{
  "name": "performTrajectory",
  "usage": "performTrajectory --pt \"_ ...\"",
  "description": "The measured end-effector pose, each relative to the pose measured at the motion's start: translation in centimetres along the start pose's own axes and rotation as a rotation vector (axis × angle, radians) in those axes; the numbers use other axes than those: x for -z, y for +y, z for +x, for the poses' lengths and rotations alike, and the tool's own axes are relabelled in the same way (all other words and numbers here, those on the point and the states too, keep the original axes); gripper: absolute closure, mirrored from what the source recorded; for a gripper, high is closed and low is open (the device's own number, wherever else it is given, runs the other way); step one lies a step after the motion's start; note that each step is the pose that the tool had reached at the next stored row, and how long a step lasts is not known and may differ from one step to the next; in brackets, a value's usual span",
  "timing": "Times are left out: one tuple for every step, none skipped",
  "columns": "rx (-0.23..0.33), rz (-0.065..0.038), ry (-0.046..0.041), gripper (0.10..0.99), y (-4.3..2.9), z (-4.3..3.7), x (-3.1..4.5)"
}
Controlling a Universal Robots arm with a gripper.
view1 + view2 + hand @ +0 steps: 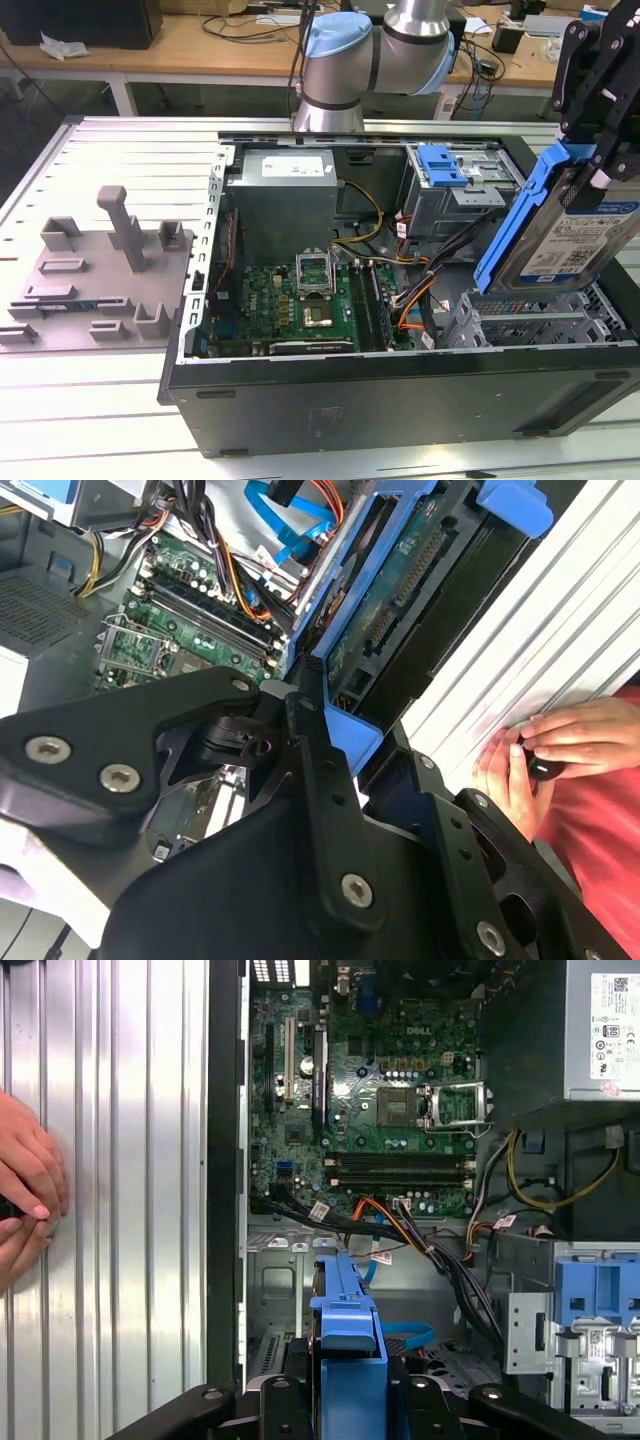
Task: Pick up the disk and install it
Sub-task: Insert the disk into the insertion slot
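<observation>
Over the open computer case (400, 395), at the exterior view's right, we've got the hand (592, 165) pinching the disk (575, 230) by its upper end. The disk hangs on edge, tilted, its blue bracket toward the motherboard (300, 295), its label facing the exterior view. It's right over the grey drive cage (540, 320), and we can't tell whether they touch. In the first wrist view, a person's fingers (30, 1175) rest on the ribbed bench (120, 1160) beside the case.
</observation>
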State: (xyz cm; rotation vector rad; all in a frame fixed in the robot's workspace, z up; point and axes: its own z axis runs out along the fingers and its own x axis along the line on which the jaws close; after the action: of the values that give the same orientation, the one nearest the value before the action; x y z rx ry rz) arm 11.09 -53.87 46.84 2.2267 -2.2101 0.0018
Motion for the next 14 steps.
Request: performTrajectory --pt "0.0 0.0 -0.0001 0.722 0.0 0.02 -0.04" --pt "0.0 0.0 0.0 0.722 -0.01 0.05 -0.09" --pt "0.0 0.0 0.0001 0.722 -0.02 0.08 -0.13" --pt "0.0 0.0 -0.0001 0.722 -0.02 0.1 -0.17" --pt "0.0 0.0 0.0 0.722 -0.03 0.14 -0.21" --pt "0.0 0.0 -0.0001 0.722 -0.04 0.16 -0.28" --pt "0.0 0.0 -0.0001 0.722 -0.04 0.17 -0.31" --pt "0.0 0.0 0.0 0.722 -0.04 0.18 -0.34" --pt "0.0 0.0 0.0001 0.722 -0.05 0.2 -0.4" --pt "0.0 0.0 0.0 0.722 -0.05 0.23 -0.46" --pt "0.0 0.0 -0.0001 0.722 -0.05 0.24 -0.52" --pt "0.0 0.0 -0.0001 0.722 -0.05 0.25 -0.56" --pt "0.0 0.0 0.0 0.722 -0.05 0.25 -0.61" --pt "0.0 0.0 0.0 0.722 -0.06 0.26 -0.66"
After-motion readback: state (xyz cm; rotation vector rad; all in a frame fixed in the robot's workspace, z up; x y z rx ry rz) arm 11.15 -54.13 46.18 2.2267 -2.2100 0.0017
